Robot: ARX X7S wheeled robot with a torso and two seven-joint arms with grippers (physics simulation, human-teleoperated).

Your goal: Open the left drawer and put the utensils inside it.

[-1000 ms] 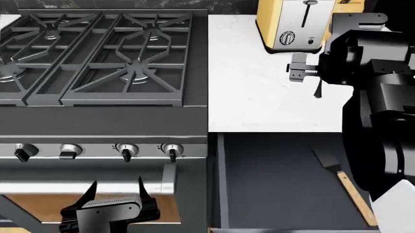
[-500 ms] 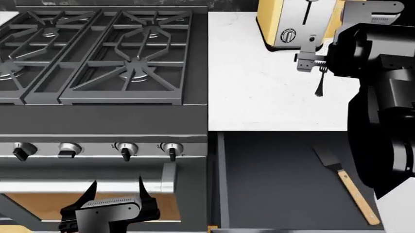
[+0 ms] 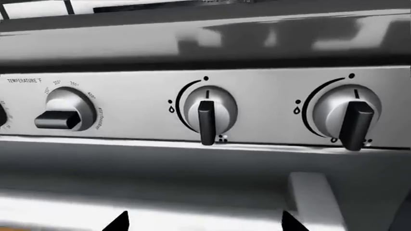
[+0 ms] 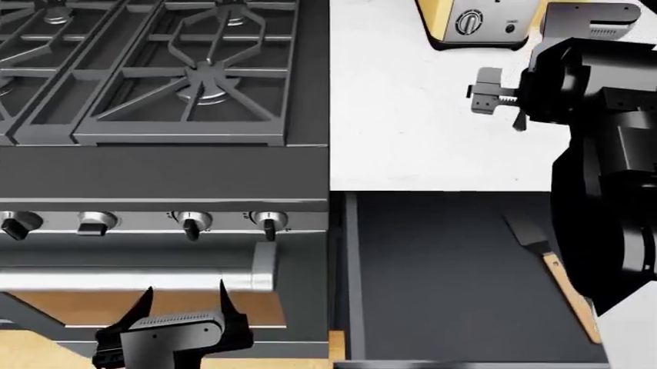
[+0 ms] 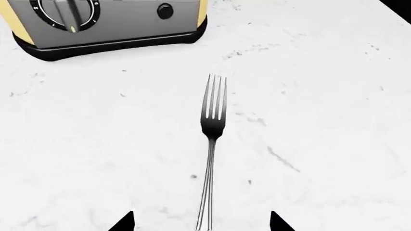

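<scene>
Before my left wrist camera sit the range knobs [image 3: 207, 111]; my left gripper's [image 3: 202, 222] fingertips stand wide apart, holding nothing. From the head view, the right drawer [image 4: 441, 277] is open with the spatula [image 4: 549, 269] inside near its right edge; my right gripper [image 4: 491, 92] has risen over the worktop [image 4: 411, 115]. Under my right wrist, the fork [image 5: 212, 144] lies between spread fingertips, ungrasped, pointing at the toaster [image 5: 109, 24].

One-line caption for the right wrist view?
Slim dark metal four-tined fork lying on the white marble counter, tines toward the yellow-and-steel toaster.
</scene>
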